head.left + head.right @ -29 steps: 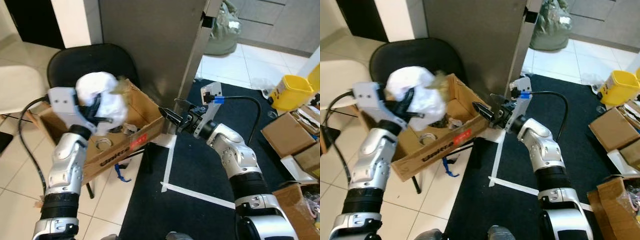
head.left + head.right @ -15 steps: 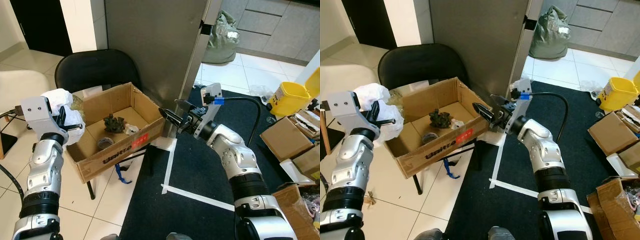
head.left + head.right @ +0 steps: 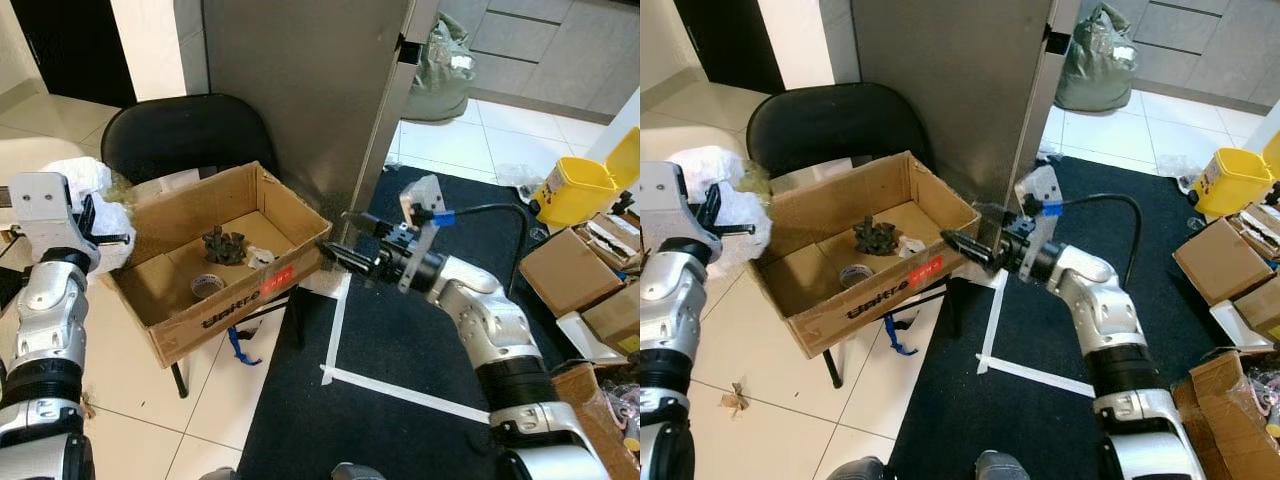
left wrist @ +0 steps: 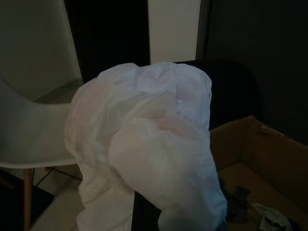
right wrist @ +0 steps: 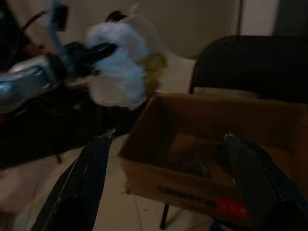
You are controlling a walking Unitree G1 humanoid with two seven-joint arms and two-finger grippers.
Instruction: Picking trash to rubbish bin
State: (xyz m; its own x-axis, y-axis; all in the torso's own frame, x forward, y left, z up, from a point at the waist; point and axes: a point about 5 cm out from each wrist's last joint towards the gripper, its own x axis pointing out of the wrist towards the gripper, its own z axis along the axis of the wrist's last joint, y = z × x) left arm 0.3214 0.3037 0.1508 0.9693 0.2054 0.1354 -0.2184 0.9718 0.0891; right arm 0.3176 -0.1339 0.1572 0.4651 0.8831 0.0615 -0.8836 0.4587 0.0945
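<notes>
A bulging white plastic bag [image 4: 149,144] hangs just outside the left end of an open cardboard box [image 3: 180,315], and my left gripper [image 3: 105,225] is shut on it. The box rests on a black chair [image 3: 190,130]. Inside it lie a dark crumpled lump [image 3: 225,243], a tape roll [image 3: 205,288] and a white scrap [image 3: 262,258]. My right gripper [image 3: 333,232] is open at the box's right corner, its fingers spread wide in the right wrist view [image 5: 169,134].
A tall grey panel [image 3: 300,90] rises behind the box. A dark mat with white tape lines [image 3: 400,395] lies under my right arm. To the right are a yellow bin [image 3: 580,185] and cardboard boxes [image 3: 565,265]; a green sack [image 3: 445,60] stands behind.
My left gripper has carried the white bag from above the box out past its left end. The right gripper has stayed at the box's right corner.
</notes>
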